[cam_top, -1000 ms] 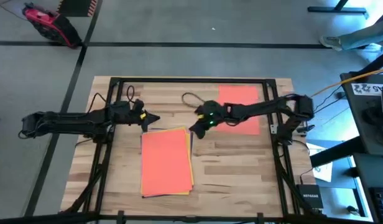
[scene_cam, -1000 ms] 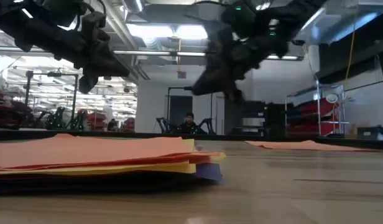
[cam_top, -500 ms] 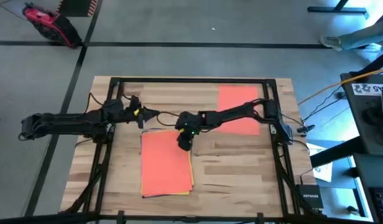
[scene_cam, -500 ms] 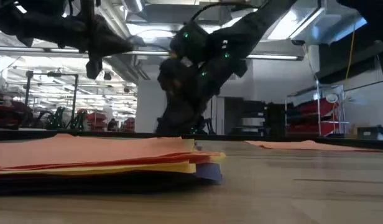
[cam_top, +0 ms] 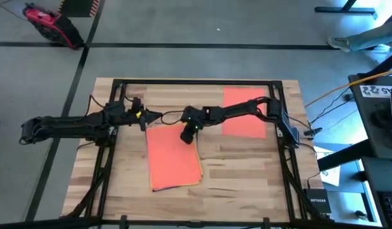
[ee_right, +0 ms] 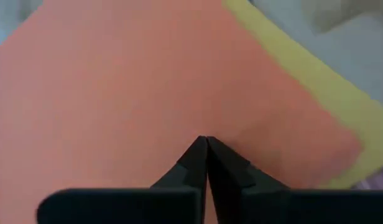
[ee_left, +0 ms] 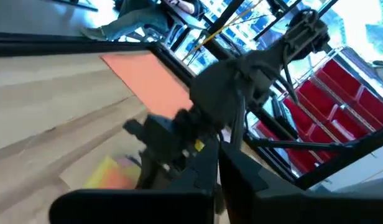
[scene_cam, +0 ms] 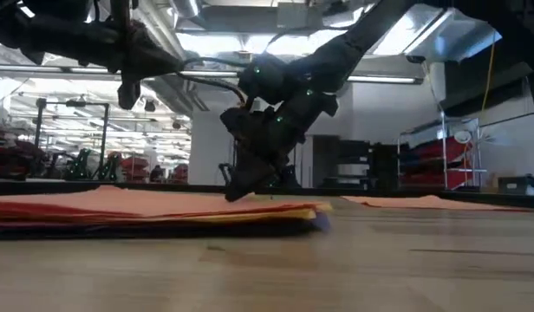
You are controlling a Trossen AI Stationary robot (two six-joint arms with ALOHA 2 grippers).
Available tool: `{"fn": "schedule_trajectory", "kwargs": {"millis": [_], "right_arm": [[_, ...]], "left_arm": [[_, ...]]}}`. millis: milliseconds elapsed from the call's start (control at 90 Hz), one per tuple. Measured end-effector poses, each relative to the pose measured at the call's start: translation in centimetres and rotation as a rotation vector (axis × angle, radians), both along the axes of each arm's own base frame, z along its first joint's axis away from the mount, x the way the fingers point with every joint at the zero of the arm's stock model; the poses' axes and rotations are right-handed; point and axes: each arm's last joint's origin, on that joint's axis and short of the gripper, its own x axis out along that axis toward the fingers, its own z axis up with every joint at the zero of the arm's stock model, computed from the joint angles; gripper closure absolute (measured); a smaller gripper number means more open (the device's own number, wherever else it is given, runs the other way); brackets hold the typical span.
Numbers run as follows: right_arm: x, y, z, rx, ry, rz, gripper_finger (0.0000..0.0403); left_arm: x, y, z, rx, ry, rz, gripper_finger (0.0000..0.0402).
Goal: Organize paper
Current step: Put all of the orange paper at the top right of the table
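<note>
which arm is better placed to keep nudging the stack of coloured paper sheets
Right: the right gripper, fingers shut, presses the stack's orange-red top sheet at its far corner; the left gripper hangs beyond the stack's edge.

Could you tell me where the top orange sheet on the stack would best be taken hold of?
Probably at the top orange sheet's far right corner, where the right claw presses shut. The sheet lies flat, so a pinch needs an edge; there the yellow sheet beneath sticks out, so that corner could be slid off it and nipped from the side.
</note>
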Motion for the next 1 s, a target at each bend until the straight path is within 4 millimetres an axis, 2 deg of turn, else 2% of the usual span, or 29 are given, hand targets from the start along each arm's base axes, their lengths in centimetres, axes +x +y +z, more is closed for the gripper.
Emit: {"fn": "schedule_trajectory", "kwargs": {"millis": [256,400,467,578,667,822,911,1000], "right_arm": [[-0.4,-1.8,0.0,0.004,0.014,-0.102,0.0403],[-0.3,-2.8,0.4,0.115,-0.039,-0.062,0.0401],[-0.2,-3.1,1.7,0.137,-0.048,-0.072,0.0396],[-0.4,-3.4,5.2,0.107,-0.077,-0.053,0.0375],[-0.7,-3.5,6.3,0.053,-0.045,-0.031,0.0351],[-1.1,-3.8,5.5,0.039,0.03,-0.021,0.0318],[-1.3,-3.8,4.2,0.028,0.108,-0.041,0.0311],[-1.3,-3.8,3.9,-0.006,0.116,-0.063,0.0307]], "left_arm": [[0.0,0.0,-0.1,0.007,0.008,-0.004,0.0402],[0.0,0.0,-0.1,0.017,0.012,-0.003,0.0402],[0.0,0.0,-0.1,0.018,0.013,-0.002,0.0402],[0.0,0.0,-0.1,0.022,0.016,-0.002,0.0402],[0.0,0.0,-0.3,0.02,0.034,-0.003,0.0402],[-0.1,0.0,-0.8,0.006,0.088,-0.004,0.0402],[-0.2,0.0,-1.0,0.001,0.107,-0.003,0.0402],[-0.2,0.0,-1.0,0.005,0.114,-0.005,0.0402]]}}
